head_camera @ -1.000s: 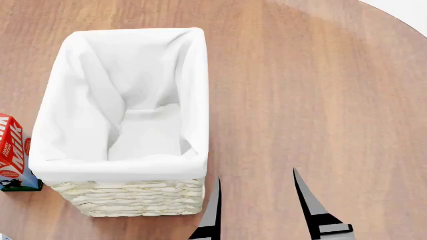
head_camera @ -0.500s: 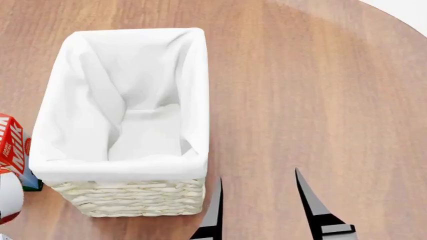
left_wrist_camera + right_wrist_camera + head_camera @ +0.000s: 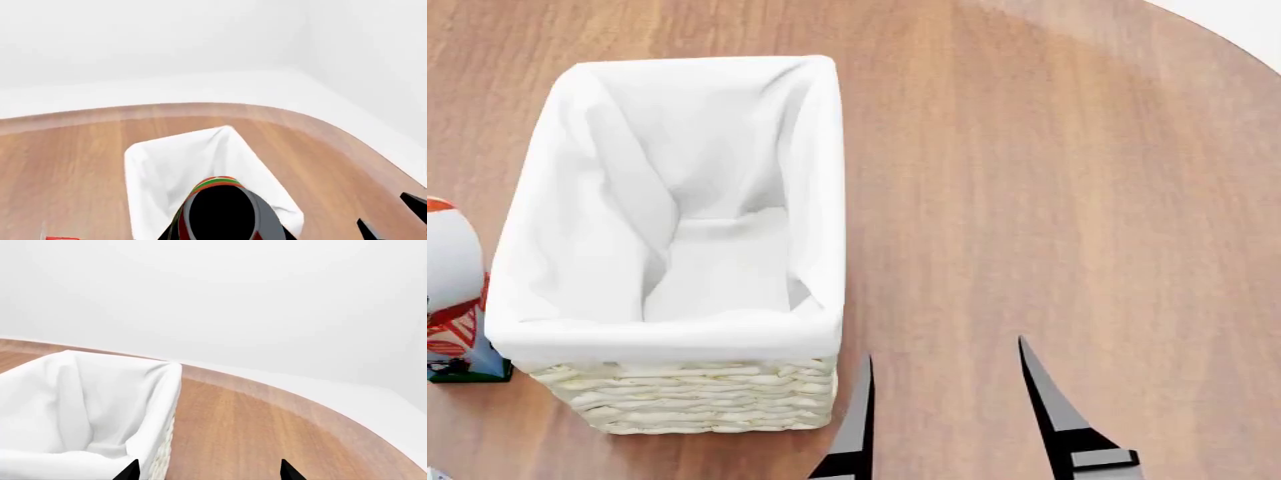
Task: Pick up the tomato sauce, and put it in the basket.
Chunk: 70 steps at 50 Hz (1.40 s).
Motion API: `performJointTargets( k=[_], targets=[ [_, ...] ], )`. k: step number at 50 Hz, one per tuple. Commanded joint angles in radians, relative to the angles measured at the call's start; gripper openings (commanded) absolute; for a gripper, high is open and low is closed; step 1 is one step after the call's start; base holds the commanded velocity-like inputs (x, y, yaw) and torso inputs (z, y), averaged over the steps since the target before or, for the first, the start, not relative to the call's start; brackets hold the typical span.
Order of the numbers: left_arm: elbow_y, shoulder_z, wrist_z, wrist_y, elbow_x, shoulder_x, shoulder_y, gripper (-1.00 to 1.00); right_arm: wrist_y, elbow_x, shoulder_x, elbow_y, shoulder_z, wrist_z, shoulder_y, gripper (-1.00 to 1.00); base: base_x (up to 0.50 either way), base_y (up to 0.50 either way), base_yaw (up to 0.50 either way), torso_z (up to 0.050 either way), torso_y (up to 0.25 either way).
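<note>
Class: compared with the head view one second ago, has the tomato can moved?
Yes. The tomato can has risen from the lower left to beside the basket, now hiding most of the milk carton.

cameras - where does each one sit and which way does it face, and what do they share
Head view: up on the robot's head, looking down at the basket on the wooden table; right gripper fingers show at bottom.
Left wrist view: on the left arm, facing the basket across the table; the held tomato sauce fills the foreground.
Right wrist view: on the right arm, low, looking past the basket to the table edge; its fingertips show.
All three share the basket.
</note>
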Motion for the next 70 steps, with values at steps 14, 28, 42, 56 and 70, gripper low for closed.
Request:
performJointTargets(
  k=[14,28,42,56,70],
  targets=[
    [-0.255,0.377,-0.116,-0.06,0.003,0.179,-0.535,-1.0,-0.007,0.005,0.003,0.007,-0.005,0.002,0.004,1.0,0.0,0.0,0.0,0.0,0.0],
    [-0.424,0.478,-0.116,-0.105,0.067,0.297,-0.691,-1.0,-0.009,0.009,0.003,0.01,-0.008,0.003,0.008,1.0,0.0,0.0,0.0,0.0,0.0],
    [-0.587,0.554,-0.091,-0.144,0.148,0.391,-0.812,-1.0,-0.026,0.017,0.007,0.016,-0.003,0.003,0.004,1.0,0.0,0.0,0.0,0.0,0.0],
    [-0.901,0.683,0.002,-0.208,0.322,0.555,-0.998,-1.0,-0.022,0.021,0.007,0.012,-0.009,0.005,0.008,1.0,0.0,0.0,0.0,0.0,0.0],
    [-1.148,0.793,0.141,-0.196,0.509,0.672,-1.057,-1.0,-0.024,0.028,0.009,0.005,-0.009,0.006,0.01,1.0,0.0,0.0,0.0,0.0,0.001]
  ],
)
